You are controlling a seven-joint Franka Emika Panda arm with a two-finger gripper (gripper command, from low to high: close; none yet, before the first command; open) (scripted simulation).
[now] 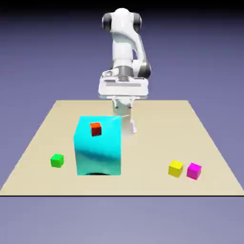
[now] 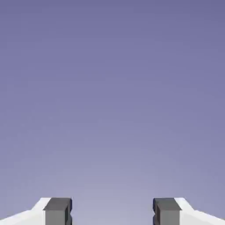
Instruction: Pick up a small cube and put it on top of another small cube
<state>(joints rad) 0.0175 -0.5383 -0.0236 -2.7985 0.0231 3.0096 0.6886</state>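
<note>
A plain blue-violet backdrop (image 1: 200, 57) fills the space behind and around the table (image 1: 157, 119), fading to black along the top in the exterior view. The tabletop is smooth, pale tan, with a thin dark front edge. In the hand view, the backdrop shades from deeper violet above to paler grey-violet below.
</note>
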